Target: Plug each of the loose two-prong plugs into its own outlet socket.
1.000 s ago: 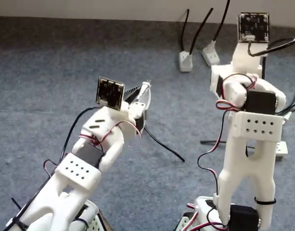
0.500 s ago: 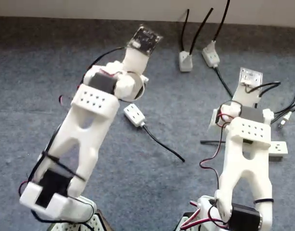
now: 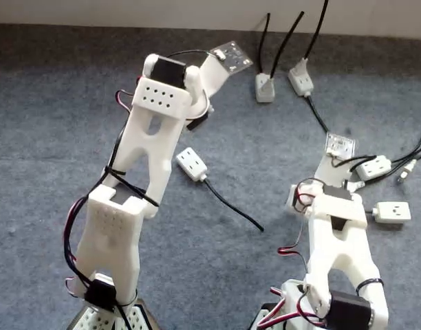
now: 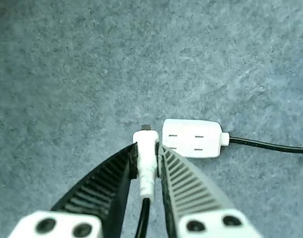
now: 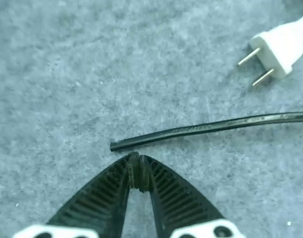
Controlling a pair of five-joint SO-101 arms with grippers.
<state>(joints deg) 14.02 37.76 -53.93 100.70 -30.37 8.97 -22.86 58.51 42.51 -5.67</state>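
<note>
Plug (image 4: 145, 167) sitting pinched in left gripper (image 4: 147, 148), prong end leading for insertion, near socket (image 4: 192, 138); right gripper (image 5: 138, 163) resting closed, empty.

Arm (image 3: 152, 165) (image 3: 338, 247): two. Pincer (image 4: 146, 146) (image 5: 136, 163): two. White socket block (image 3: 192, 163) (image 3: 265, 88) (image 3: 301, 81) (image 3: 373, 167) (image 3: 392, 212): five. Two-prong plug (image 4: 145, 153) (image 5: 282, 42): two.

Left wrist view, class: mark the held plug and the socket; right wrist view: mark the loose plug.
held plug (image 4: 145, 151), left wrist view, white body.
socket (image 4: 191, 139), left wrist view, slotted face.
loose plug (image 5: 285, 42), right wrist view, white body.
</note>
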